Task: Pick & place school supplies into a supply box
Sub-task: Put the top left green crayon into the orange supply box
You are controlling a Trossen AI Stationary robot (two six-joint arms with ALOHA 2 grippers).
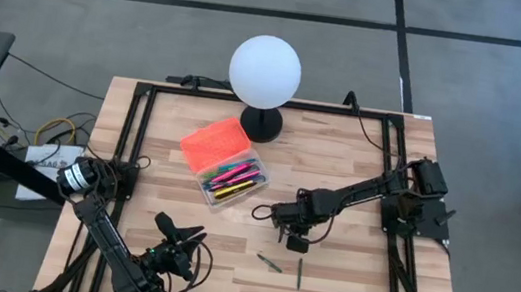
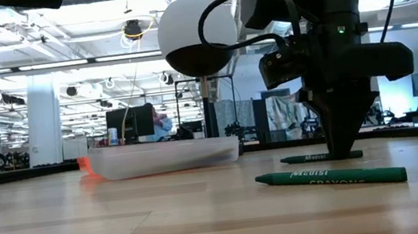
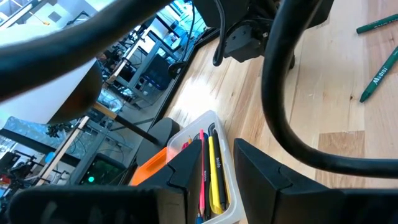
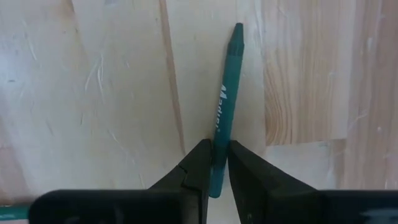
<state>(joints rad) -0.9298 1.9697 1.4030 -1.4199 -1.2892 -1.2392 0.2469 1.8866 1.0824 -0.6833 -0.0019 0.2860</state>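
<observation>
From above, I have the right gripper (image 1: pixel 281 232) down on the table near the supply box (image 1: pixel 225 161), the left gripper (image 1: pixel 178 234) waiting with fingers apart. In the right wrist view the fingers (image 4: pixel 198 171) stand slightly open around a green crayon (image 4: pixel 222 118) lying on the wood; I'd close them, then lift straight up, keeping it level.

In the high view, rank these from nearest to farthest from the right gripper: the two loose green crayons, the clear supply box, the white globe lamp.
Measured from the right gripper, mid-table:
1. Two loose green crayons, one short and angled and one upright, on the wood toward the front edge; too close to rank between them.
2. Clear plastic supply box with orange lid, toward the left arm's side.
3. White globe lamp, at the back edge.
</observation>
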